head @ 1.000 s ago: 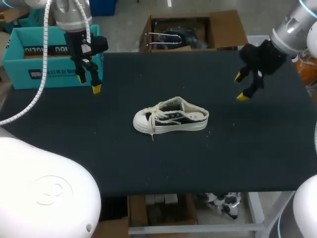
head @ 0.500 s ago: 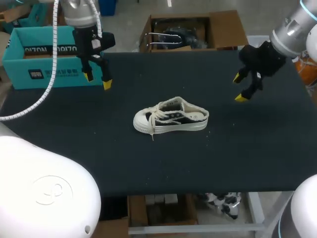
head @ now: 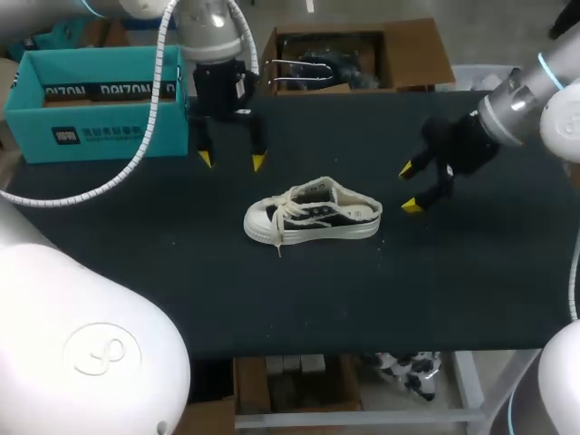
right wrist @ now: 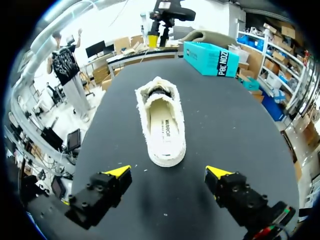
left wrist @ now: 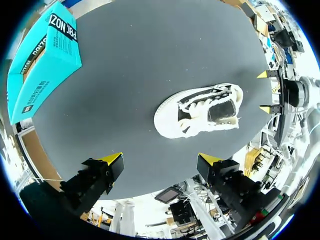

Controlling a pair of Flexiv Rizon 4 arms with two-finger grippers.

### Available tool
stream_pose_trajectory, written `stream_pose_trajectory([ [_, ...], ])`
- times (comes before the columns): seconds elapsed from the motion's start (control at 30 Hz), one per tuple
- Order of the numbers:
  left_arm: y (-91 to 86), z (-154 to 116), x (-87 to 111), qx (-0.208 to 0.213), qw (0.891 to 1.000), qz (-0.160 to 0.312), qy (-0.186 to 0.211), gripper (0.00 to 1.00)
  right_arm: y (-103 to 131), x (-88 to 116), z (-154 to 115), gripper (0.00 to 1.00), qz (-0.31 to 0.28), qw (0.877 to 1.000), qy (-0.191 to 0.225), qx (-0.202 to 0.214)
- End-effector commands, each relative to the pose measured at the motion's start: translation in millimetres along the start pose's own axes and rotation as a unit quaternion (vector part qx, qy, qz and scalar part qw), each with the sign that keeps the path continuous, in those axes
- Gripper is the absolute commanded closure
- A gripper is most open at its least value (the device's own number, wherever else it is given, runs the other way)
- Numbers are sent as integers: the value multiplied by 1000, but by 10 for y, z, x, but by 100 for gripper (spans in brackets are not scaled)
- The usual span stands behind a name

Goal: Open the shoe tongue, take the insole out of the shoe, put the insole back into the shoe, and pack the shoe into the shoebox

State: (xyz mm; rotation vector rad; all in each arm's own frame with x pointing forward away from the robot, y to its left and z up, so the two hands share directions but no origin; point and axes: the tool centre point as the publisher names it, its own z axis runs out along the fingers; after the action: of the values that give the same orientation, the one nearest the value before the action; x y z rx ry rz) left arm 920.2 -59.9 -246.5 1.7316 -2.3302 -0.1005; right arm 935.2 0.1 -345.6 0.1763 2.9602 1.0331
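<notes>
Centrally on the black table (head: 272, 299) a white and black shoe (head: 313, 216) rests on its sole, toe towards 9 o'clock, with its pale insole (right wrist: 164, 127) inside. The left gripper (head: 231, 161) hangs at the shoe's 11 o'clock, jaws wide, holding nothing. The right gripper (head: 409, 188) hangs at 3 o'clock near the heel, jaws likewise wide. A teal shoebox (head: 100, 127) stands at 10 o'clock, well apart.

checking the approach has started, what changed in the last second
The left end effector swung away from the shoebox and now hangs just behind the shoe. The right end effector moved inward toward the shoe's heel. Both stayed open and empty; shoe and shoebox did not move.
</notes>
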Motion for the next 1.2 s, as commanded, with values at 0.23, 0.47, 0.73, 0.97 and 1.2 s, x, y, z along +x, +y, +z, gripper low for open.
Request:
stream_pose_trajectory([
  [0.23, -30, 108, 389, 0, 1000, 24, -3, 0, -25, 37, 435, 0, 12, 999, -21, -43],
  [0.47, -62, 177, 556, -6, 999, 41, -9, 0, -17, 17, 698, 0, 17, 998, -5, -66],
  [0.73, -105, 255, 682, -14, 999, 50, -17, 0, 10, 11, 897, 0, 17, 996, 5, -87],
  [0.97, -146, 312, 743, -19, 998, 55, -19, 0, 48, 10, 1035, 0, 16, 993, 13, -114],
  [1.2, -184, 348, 789, -20, 998, 55, -20, 0, 145, 54, 1162, 0, 13, 992, 22, -126],
])
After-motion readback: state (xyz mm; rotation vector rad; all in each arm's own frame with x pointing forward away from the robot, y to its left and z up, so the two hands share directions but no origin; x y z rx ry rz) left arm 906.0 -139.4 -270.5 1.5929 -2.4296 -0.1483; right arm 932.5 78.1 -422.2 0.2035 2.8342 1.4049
